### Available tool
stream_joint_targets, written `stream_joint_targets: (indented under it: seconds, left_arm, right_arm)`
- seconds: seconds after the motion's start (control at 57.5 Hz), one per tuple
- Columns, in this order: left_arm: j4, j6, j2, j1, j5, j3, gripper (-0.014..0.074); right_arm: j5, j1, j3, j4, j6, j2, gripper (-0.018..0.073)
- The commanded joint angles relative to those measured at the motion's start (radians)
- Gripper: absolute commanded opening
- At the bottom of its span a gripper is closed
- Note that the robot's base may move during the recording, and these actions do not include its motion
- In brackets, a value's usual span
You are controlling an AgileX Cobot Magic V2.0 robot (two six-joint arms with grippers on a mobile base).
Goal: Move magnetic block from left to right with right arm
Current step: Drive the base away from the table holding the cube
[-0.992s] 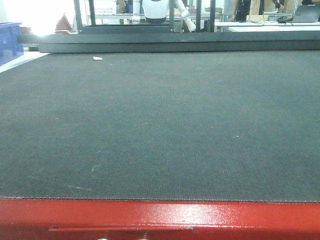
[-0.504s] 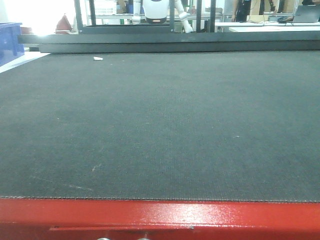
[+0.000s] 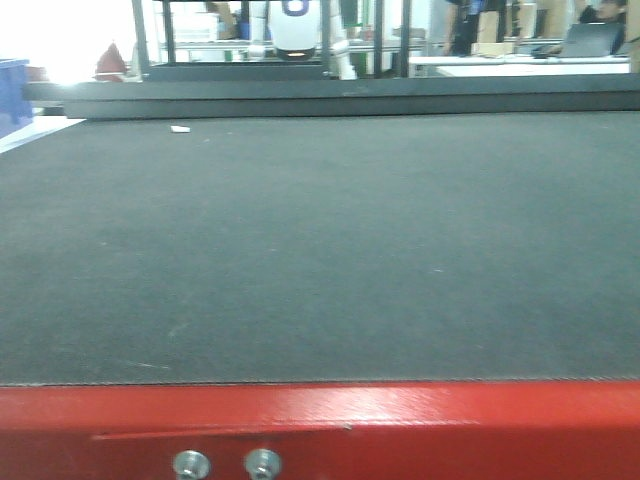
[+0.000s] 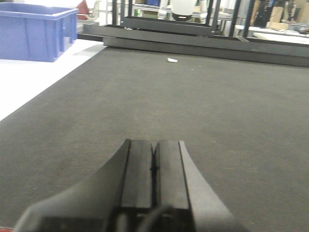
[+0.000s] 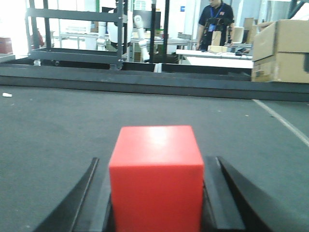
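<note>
A plain bright-red magnetic block [image 5: 155, 179], a smooth matte cube with sharp edges, is clamped between the two dark fingers of the right gripper [image 5: 155, 162], with a dark grey mat [image 5: 58, 125] stretching beyond. The left gripper [image 4: 153, 154] holds nothing, its fingers pressed together.

A robotics lab or workshop: metal racks [image 5: 72, 53], cardboard boxes [image 5: 282, 50], a blue plastic crate [image 4: 36, 31], a white robot arm [image 5: 139, 25] behind.

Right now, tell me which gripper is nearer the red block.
Right. The right gripper holds the block between its jaws. The left gripper is shut on nothing over the mat, with no block in its view.
</note>
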Motion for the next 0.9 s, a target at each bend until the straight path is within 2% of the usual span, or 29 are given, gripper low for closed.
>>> stream_joint_targets:
  seconds: [0.0,0.887]
  left_arm:
    - [-0.007,-0.002,-0.006,0.0,-0.085,0.008,-0.0117]
    - [-0.007,-0.002,-0.006,0.0,-0.085,0.008,-0.0117]
  right_arm:
    - [-0.096,-0.006,-0.029,-0.009,-0.009,0.007,0.0233]
    - [-0.096,-0.006,-0.029,-0.009,-0.009,0.007,0.0233]
